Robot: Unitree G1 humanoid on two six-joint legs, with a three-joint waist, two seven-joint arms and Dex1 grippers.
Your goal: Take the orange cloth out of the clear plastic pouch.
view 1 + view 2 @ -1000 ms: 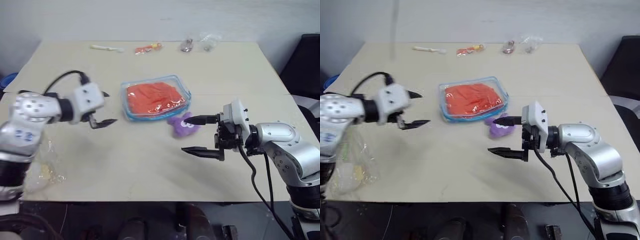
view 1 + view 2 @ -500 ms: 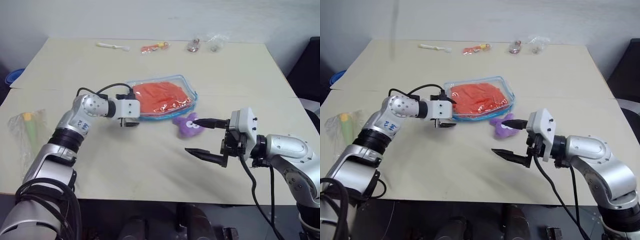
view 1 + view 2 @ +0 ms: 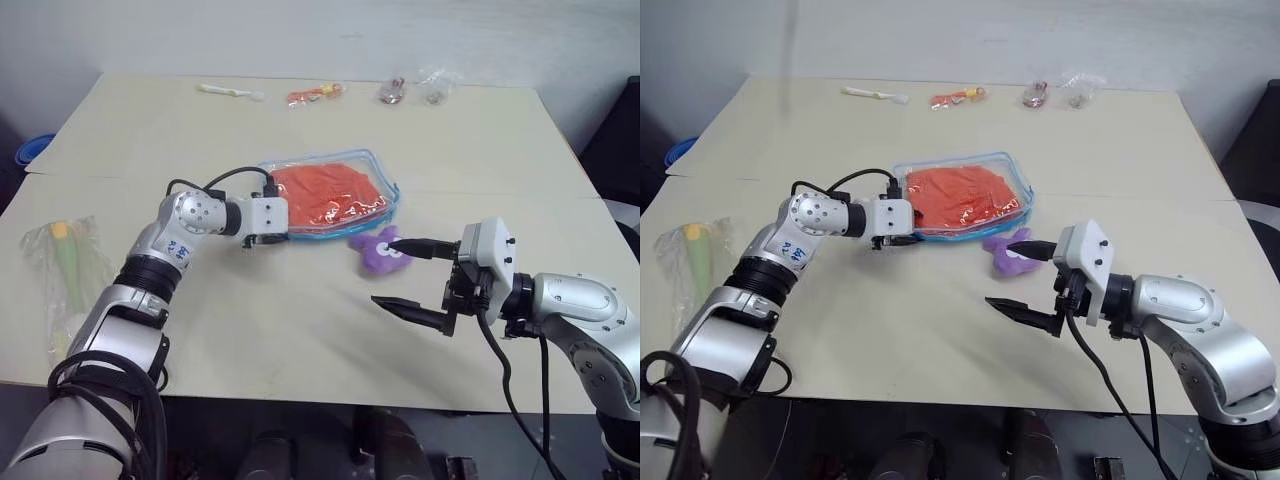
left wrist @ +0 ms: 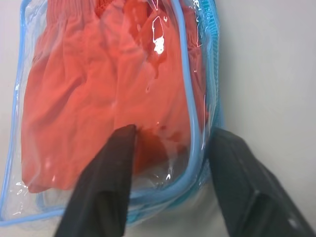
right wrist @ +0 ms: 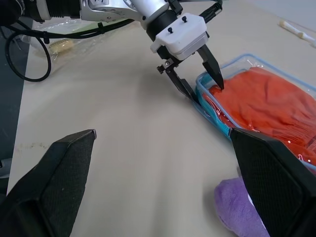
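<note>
Robot test lab, plain beige bench against a bare pale wall, small bagged odds and ends lined along the far edge, dark chair at right

Clear plastic pouch with light blue trim lies flat on the table, middle of the scene, slightly far of centre, skewed a little. Orange cloth sits wholly inside it, crumpled, filling most of the pouch, pressed against the clear film.
</note>
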